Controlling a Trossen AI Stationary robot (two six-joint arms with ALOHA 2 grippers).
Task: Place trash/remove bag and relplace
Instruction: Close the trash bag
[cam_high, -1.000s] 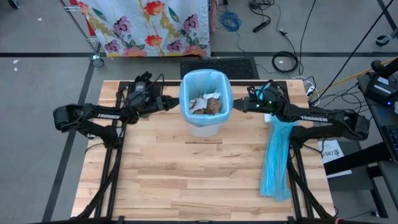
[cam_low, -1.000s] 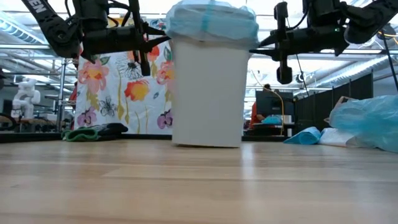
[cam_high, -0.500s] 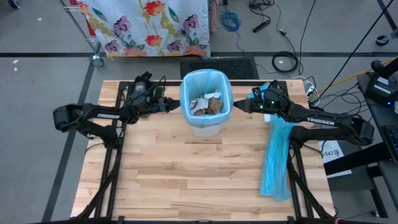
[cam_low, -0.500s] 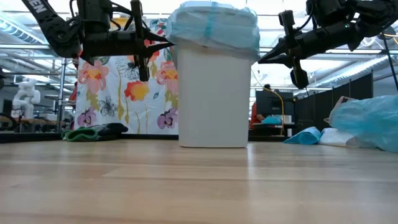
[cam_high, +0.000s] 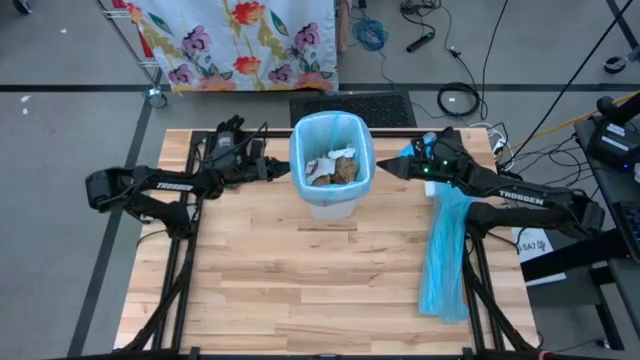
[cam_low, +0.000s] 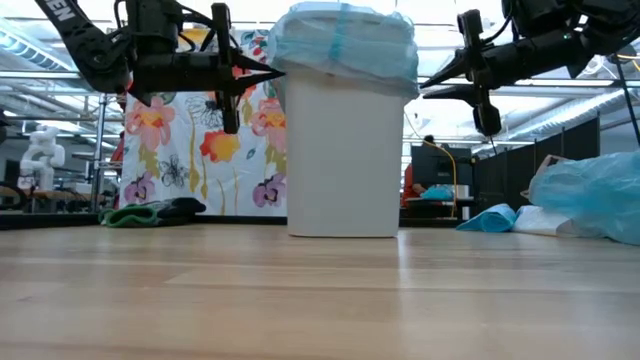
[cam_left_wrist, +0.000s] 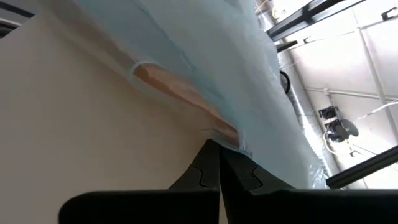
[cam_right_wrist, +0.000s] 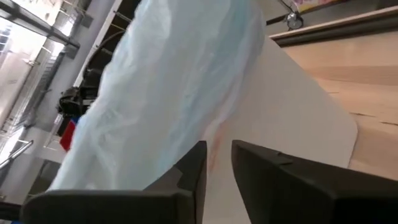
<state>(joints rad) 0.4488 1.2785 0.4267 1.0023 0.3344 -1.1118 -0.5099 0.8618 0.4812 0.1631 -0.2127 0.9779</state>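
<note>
Where the pale wooden worktop (cam_high: 300, 270) meets its far edge, a white bin (cam_low: 340, 150) stands upright, lined with a light-blue bag (cam_high: 331, 130) whose rim folds down over the outside. Seen from above, the trash (cam_high: 333, 168) lies inside the bin: crumpled brown paper and white tissue wads heaped together.

At the left, the left arm reaches in level from the side. The left gripper (cam_high: 272, 166) has its jaws clenched tight, tips pressed against the bag's folded edge on the bin's left side. From its wrist camera the two dark fingers (cam_left_wrist: 205, 177) meet at a point just under the hem of the blue film, where it drapes over the white wall; whether they pinch the film itself cannot be told.

At the right, the right gripper (cam_high: 385, 168) points at the bin's right side, just beside the bag's rim. Its jaws stand a little apart, released, with a narrow gap between the fingers (cam_right_wrist: 273, 171) and nothing caught in it.

Further right, a long light-blue plastic strip (cam_high: 445, 255) lies along the worktop's right edge, under the right arm.

Behind the worktop hangs a flowered cloth (cam_high: 235, 40).
</note>
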